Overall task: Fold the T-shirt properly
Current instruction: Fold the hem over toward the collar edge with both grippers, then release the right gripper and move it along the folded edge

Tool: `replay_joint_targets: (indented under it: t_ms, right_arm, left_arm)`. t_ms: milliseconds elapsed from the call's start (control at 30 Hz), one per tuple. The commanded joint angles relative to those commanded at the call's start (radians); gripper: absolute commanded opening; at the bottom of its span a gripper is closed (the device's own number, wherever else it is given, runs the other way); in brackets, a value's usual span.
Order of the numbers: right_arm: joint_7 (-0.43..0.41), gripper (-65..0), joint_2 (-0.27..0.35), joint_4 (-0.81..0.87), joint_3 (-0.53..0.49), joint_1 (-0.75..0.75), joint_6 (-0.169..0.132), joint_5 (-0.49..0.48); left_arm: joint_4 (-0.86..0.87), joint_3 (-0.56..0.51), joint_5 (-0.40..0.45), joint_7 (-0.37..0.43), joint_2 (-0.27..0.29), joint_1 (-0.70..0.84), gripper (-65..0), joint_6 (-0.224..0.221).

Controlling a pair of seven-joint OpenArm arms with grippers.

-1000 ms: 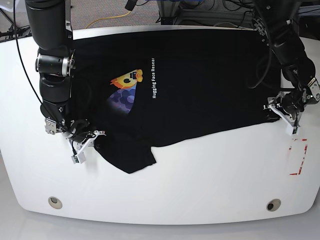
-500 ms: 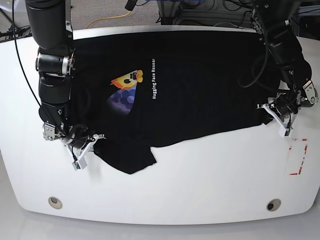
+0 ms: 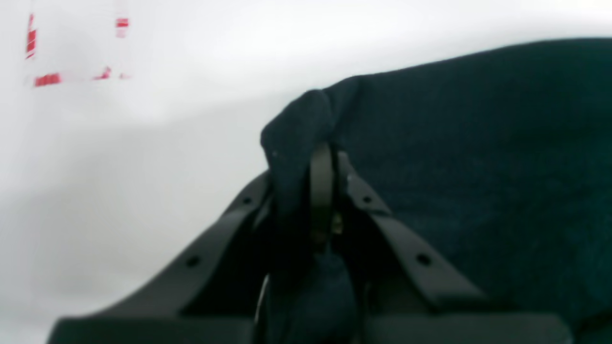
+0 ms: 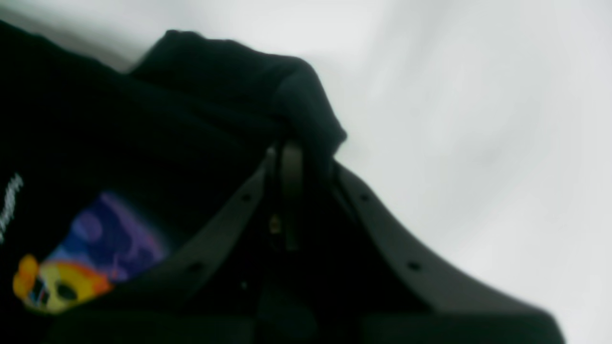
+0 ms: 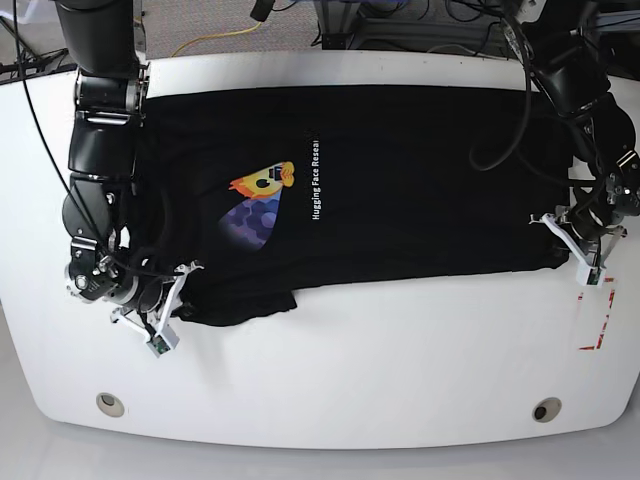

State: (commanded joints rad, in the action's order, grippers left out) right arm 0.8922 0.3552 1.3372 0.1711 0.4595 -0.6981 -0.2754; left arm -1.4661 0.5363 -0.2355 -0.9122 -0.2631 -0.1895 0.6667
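T-shirt: black, spread across the upper half of the white tabletop, chest graphic and white text facing up, left of centre. Lower left portion bunched.
Left tool: frame right in the base view, clamped on a pinch of the shirt's edge.
Right tool: frame lower left, clamped on a fold of black fabric.
Red-marked label: tabletop, lower right.

Both wrist views are blurry. The T-shirt fabric bunches over each gripper's tips, hiding them, and the white text gets cut off by the right wrist view's edge, unreadable.
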Motion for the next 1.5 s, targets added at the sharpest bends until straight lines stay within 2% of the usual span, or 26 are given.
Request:
replay_joint_targets:
  t_ms: [67, 167, 333, 733, 1033, 1133, 1200, 1333, 1433, 1467, 1500]
  right_arm:
    - [0.066, -65.0, -0.003, 0.075, 0.051, -0.025, 0.0, -0.002]
    - [0.167, -65.0, -0.014, 0.18, 0.087, -0.051, 0.0, -0.002]
    - [0.258, -65.0, -0.025, 0.338, 0.144, -0.14, 0.0, -0.002]
    - [0.276, -65.0, -0.115, 0.615, 0.25, -0.425, 0.0, -0.002]
    - [0.273, -64.5, -0.195, 0.634, 0.259, -0.603, 0.0, -0.002]
    - [0.273, -57.2, -0.219, 0.632, 0.259, -0.634, 0.0, -0.002]
    - [0.273, -51.7, -0.224, 0.632, 0.261, -0.646, 0.0, -0.002]
    - [0.272, -38.4, -0.232, 0.628, 0.298, -0.655, 0.0, -0.002]
    - [0.273, -28.1, -0.25, 0.615, 0.345, -0.654, 0.0, -0.002]
    - [0.275, -24.3, -0.25, 0.617, 0.367, -0.654, 0.0, -0.002]
    - [0.275, -21.2, -0.25, 0.62, 0.382, -0.654, 0.0, -0.002]
  left_arm:
    - [-0.029, 0.003, 0.0, 0.0, 0.0, 0.023, -65.0, 0.031]
    - [-0.077, 0.005, 0.0, 0.0, 0.0, 0.054, -65.0, 0.031]
    - [-0.166, 0.005, 0.0, -0.002, 0.0, 0.117, -65.0, 0.031]
    - [-0.296, 0.032, 0.0, -0.002, -0.003, 0.275, -65.0, 0.031]
    - [-0.293, 0.052, 0.006, -0.003, -0.005, 0.364, -65.0, 0.031]
    - [-0.293, 0.051, 0.002, -0.005, -0.008, 0.396, -64.2, 0.031]
    - [-0.293, 0.051, 0.002, -0.005, -0.008, 0.407, -60.1, 0.031]
    - [-0.293, 0.051, 0.006, -0.018, -0.008, 0.425, -43.7, 0.031]
    - [-0.293, 0.051, 0.006, -0.069, -0.008, 0.425, -30.4, 0.031]
    - [-0.293, 0.051, 0.003, -0.086, -0.009, 0.42, -27.2, 0.031]
    - [-0.295, 0.052, 0.0, -0.098, -0.021, 0.42, -26.8, 0.031]
